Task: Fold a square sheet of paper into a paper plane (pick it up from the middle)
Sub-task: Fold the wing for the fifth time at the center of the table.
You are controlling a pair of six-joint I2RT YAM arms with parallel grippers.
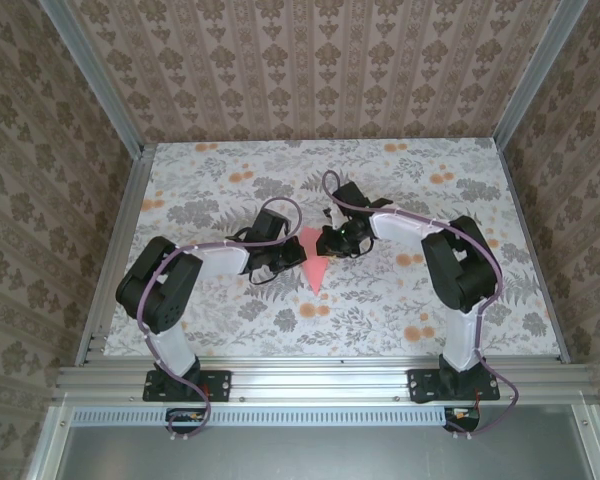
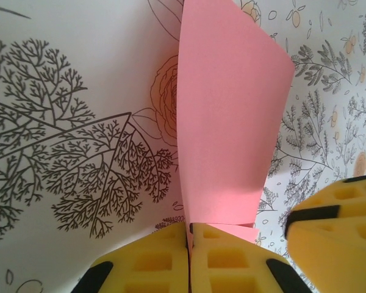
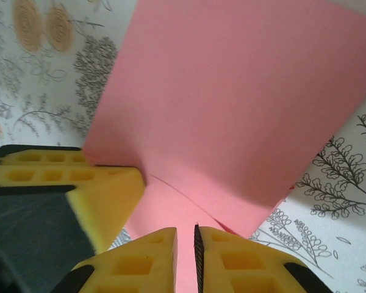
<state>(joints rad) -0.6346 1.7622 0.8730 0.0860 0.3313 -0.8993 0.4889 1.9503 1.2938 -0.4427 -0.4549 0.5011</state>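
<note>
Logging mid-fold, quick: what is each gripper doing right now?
Left gripper: closed on the pink paper.
Right gripper: fingers nearly closed at the paper's edge; grip cannot be told.

White-and-black arms, purple cables, yellow foam-padded left claw [image 2: 189, 241], right claw [image 3: 186, 244].

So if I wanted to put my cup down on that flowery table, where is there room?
The far strip of the table by the back wall is bare, as are the far corners and the near strip between the two arm bases. The middle is crowded: the left gripper and right gripper meet around the pink paper.
</note>
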